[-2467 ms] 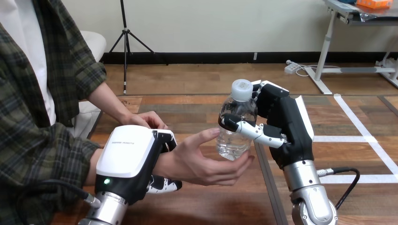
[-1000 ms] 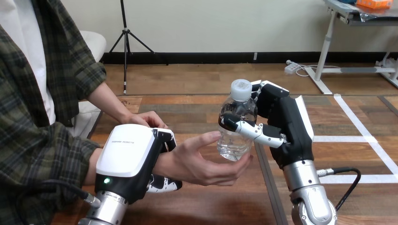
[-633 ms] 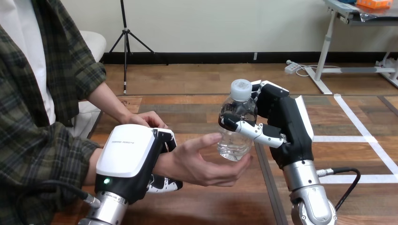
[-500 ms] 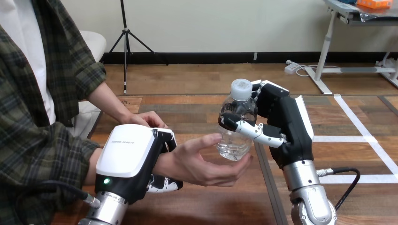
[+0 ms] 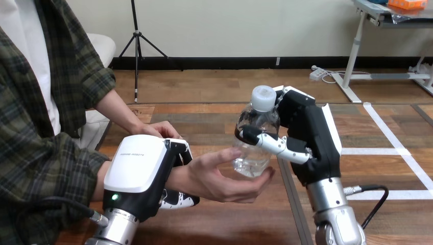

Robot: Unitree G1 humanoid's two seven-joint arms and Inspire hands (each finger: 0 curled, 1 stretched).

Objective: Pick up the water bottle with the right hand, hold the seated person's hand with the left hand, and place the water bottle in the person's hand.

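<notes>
right hand [image 5: 306, 138]: fingers and thumb wrapped round bottle [image 5: 255, 133], now tipped slightly further toward person's hand [image 5: 219, 178], base just over its palm, its thumb touching | left hand [image 5: 140, 173]: clasps wrist [image 5: 174, 176] behind person's hand, unchanged | desk [image 5: 230, 224] beneath

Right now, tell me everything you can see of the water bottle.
The water bottle is small, of clear plastic, with a white screw cap on. It is nearly upright, its top leaning a little to the right. The right hand is curled round it, thumb across its front, fingers behind. Its base sits in the person's hand, whose thumb touches its lower left side and whose fingertips lie under it. How much water it holds is hard to tell.
</notes>
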